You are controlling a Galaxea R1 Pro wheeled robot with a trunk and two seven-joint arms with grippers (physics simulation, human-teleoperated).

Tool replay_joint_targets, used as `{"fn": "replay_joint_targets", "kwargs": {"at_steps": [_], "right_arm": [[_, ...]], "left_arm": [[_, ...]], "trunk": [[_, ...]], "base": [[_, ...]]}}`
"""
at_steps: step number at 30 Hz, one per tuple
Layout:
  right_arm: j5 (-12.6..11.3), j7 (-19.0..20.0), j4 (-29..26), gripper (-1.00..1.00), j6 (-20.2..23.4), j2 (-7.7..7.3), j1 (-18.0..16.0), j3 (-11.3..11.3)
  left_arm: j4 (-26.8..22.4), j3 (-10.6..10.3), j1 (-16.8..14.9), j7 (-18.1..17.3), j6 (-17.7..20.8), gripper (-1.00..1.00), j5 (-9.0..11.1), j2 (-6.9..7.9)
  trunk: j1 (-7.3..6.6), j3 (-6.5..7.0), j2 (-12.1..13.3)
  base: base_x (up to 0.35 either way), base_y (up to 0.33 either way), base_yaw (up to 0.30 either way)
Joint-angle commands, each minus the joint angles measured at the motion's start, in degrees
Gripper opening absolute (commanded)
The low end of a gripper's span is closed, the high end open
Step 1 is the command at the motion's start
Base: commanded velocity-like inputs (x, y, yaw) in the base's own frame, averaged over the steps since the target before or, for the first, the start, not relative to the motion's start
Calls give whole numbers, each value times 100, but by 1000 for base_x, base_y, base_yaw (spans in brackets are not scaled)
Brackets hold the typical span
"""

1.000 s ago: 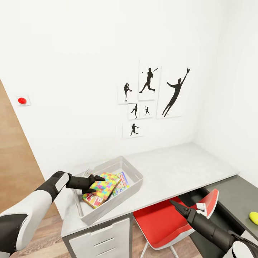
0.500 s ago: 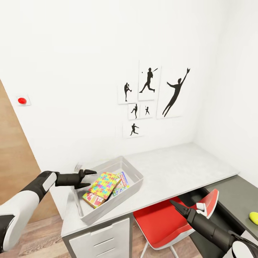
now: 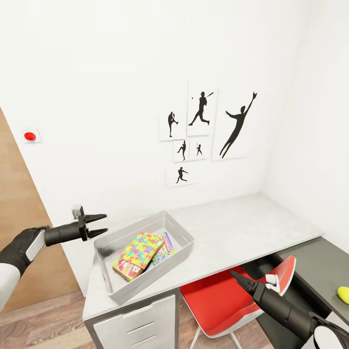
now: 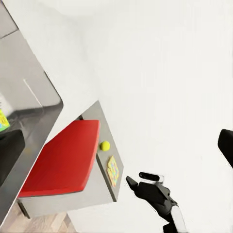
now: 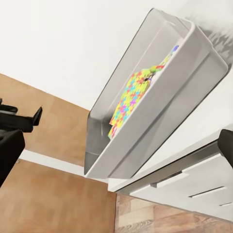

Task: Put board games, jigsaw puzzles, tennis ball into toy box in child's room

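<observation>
The left gripper (image 3: pixel 99 224), jaws apart and empty, hovers beside the grey plastic toy box (image 3: pixel 182 231) on the pale grey table (image 3: pixel 242 228). The colourful jigsaw puzzle box (image 3: pixel 141 246) lies inside. The right gripper (image 3: pixel 236 278), low by the red chair (image 3: pixel 220 303), is open.

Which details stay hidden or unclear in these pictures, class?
- Lower games in the toy box, head view: covered by the puzzle.
- Tennis ball, head view: cut by the edge.
- Right claw, head view: open or shut unclear.

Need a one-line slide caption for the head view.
Open left gripper hovers beside the toy box holding a jigsaw puzzle and board games; tennis ball waits on the dark desk.
</observation>
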Motion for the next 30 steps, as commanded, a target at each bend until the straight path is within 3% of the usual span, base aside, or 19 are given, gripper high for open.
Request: {"fn": "replay_joint_targets", "kwargs": {"at_steps": [1,4,5,11,30], "right_arm": [[-11,6,-4,100,30,1,-3,-6],[-8,4,-4,100,25,20,-3,-6],[-8,4,-4,100,22,24,-3,-6],[-3,37,-4,100,17,2,0,-11],[-2,4,-4,100,5,72,-2,54]], "left_arm": [[-12,-3,125,-262,-52,100,7,118],[-30,4,526,-1218,-445,100,15,305],[-32,5,701,-1375,-580,100,30,362],[-192,84,1004,-1375,-697,100,69,431],[-250,103,1097,-1375,-719,100,197,438]], "trunk": [[4,-12,-12],[4,-12,-12],[4,-12,-12],[4,12,-12],[4,181,-12]], "base": [[0,0,0],[-40,0,0],[-119,0,0],[-99,0,-2],[-29,-43,-55]]}}
